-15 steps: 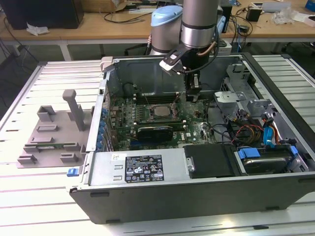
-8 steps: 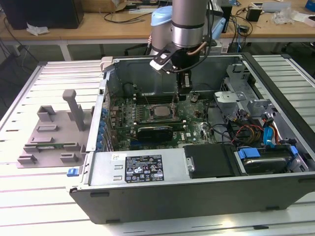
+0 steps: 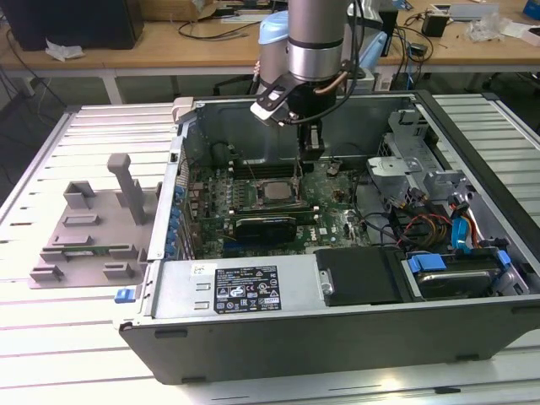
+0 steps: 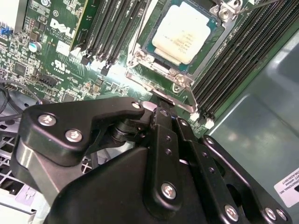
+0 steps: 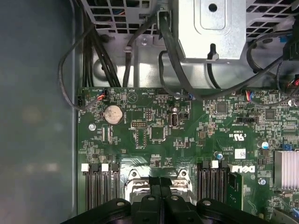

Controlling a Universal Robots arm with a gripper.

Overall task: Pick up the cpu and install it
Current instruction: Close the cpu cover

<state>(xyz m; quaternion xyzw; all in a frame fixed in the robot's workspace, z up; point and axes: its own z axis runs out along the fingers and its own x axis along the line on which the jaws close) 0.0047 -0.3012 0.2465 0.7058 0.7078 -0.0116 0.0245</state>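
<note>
Hovers with gripper [image 5: 161, 183] fingers pressed together, empty, just beside the cpu [image 4: 181, 31] seated in its motherboard socket [image 4: 174, 77].

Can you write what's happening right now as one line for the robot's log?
cpu: in motherboard socket | hand: shut, holding nothing, by socket edge | computer case: open

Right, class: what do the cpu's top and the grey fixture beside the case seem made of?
The cpu: top looks metal, pale silver with a soft sheen. The grey fixture: probably plastic, uniform matt grey without glints, though look alone leaves that open.
</note>
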